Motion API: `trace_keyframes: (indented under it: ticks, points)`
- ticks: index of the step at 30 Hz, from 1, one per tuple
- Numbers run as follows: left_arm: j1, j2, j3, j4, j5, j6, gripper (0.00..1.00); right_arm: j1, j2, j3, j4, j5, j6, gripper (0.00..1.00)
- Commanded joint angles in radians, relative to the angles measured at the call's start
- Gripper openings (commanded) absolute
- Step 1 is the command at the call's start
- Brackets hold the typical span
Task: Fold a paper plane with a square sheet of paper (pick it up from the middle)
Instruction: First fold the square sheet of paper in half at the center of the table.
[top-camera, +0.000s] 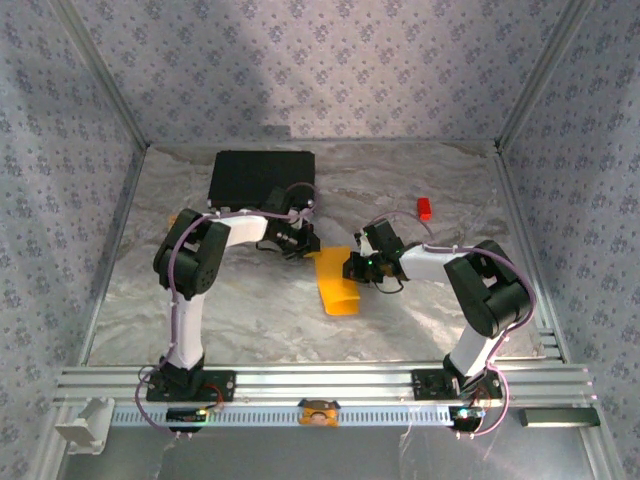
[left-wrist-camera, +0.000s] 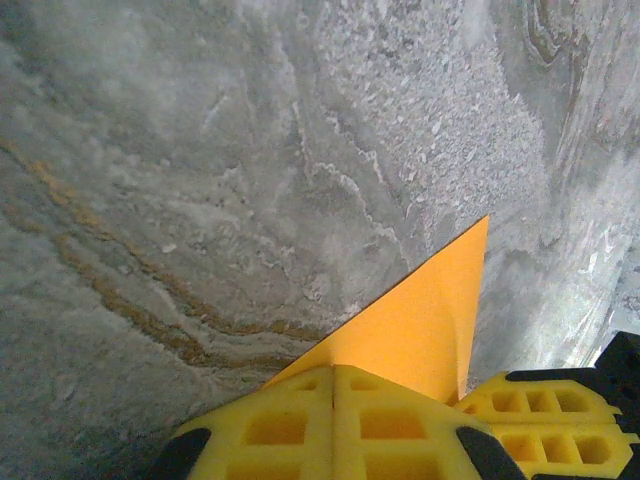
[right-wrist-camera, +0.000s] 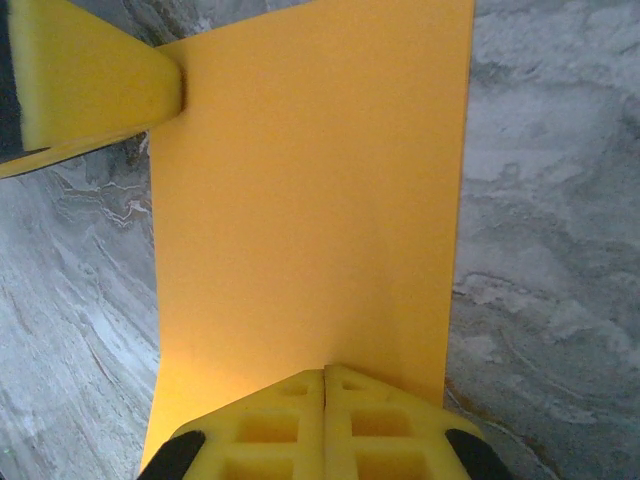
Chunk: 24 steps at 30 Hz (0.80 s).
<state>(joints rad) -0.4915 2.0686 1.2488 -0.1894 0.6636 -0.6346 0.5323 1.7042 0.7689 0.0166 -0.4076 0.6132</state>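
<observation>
The orange-yellow sheet of paper (top-camera: 337, 284) hangs curved over the middle of the table, held up at its far end by both grippers. My left gripper (top-camera: 303, 249) is shut on its far left corner. In the left wrist view the pads (left-wrist-camera: 333, 368) meet on the paper (left-wrist-camera: 425, 320), which rises to a point. My right gripper (top-camera: 353, 268) is shut on the sheet's right edge. In the right wrist view the paper (right-wrist-camera: 310, 200) stretches away as a flat rectangle from the closed gripper (right-wrist-camera: 325, 370). The left gripper's finger (right-wrist-camera: 85, 85) pinches its far left corner there.
A black rectangular case (top-camera: 262, 180) lies at the back, just behind the left arm. A small red block (top-camera: 424, 208) sits at the back right. The table has a grey marble-patterned top. Patterned walls and a metal frame (top-camera: 120, 200) close in the sides.
</observation>
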Motion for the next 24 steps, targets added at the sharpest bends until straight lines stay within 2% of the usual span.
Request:
trace_keyframes:
  ticks: [1, 16, 24]
  points:
    - [0.016, 0.028, 0.015, 0.001, -0.088, -0.025, 0.05, -0.002, 0.046, -0.048, -0.144, 0.108, 0.008, 0.00]
    - [0.024, 0.001, 0.026, 0.023, -0.154, -0.115, 0.05, -0.003, 0.040, -0.065, -0.126, 0.113, 0.008, 0.00]
    - [-0.014, -0.138, 0.000, -0.021, -0.188, -0.115, 0.06, 0.005, 0.029, -0.065, -0.104, 0.121, 0.047, 0.00]
